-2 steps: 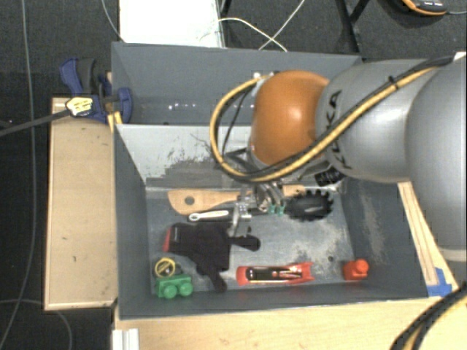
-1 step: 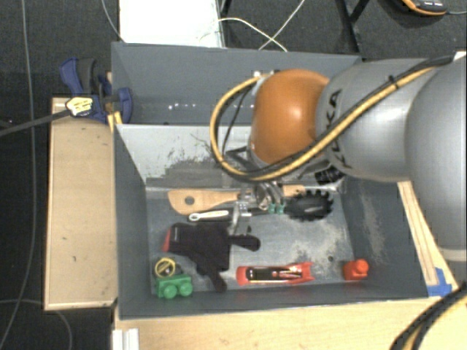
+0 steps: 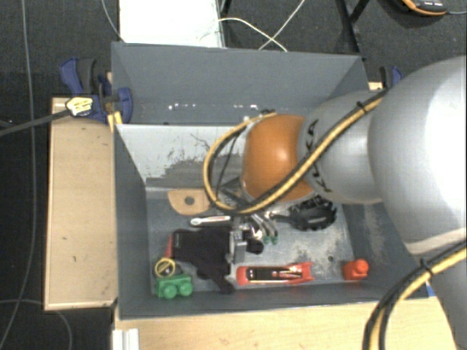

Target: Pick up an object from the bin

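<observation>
Whether the gripper (image 3: 248, 240) is open or closed cannot be told. It is seen low in the bin (image 3: 135, 217), just behind the left end of the red tool (image 3: 273, 273). A black lump (image 3: 198, 250) is seen beside it, left of the red tool and touching that end. Further left of the tool a green block (image 3: 174, 289) and a yellow ring (image 3: 165, 268) are found; right of it, apart, an orange piece (image 3: 355, 270); behind it, a black toothed ring (image 3: 314, 214).
</observation>
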Motion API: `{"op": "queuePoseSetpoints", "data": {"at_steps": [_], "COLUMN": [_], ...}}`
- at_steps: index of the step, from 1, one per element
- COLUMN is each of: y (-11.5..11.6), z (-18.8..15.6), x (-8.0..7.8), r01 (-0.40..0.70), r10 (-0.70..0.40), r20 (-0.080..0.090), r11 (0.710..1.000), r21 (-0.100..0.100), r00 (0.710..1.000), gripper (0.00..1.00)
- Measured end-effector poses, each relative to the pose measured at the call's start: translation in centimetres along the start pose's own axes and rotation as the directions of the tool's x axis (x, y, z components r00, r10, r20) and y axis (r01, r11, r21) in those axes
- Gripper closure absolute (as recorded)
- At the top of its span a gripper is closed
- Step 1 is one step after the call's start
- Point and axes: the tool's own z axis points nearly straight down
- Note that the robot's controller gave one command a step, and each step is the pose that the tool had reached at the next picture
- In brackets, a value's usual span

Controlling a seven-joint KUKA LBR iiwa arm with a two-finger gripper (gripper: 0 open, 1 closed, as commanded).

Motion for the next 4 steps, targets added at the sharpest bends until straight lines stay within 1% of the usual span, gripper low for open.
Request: {"op": "queuePoseSetpoints", "data": {"at_steps": [1,2,3,4], "y": [0.3,1.2,1.2,0.7], "z": [0.0,0.0,0.0,-10.3], "x": [-0.3,1.9,1.9,1.5], "r01": [-0.017,0.497,0.495,0.48], "r10": [0.017,-0.497,-0.495,-0.48], "r20": [0.0,0.0,0.0,-0.002], "r11": [1.0,0.868,0.869,0.877], "r21": [0.001,-0.001,-0.001,-0.002], "r00": [1.0,0.868,0.869,0.877], "gripper": [0.0,1.0,1.0,1.0]}}
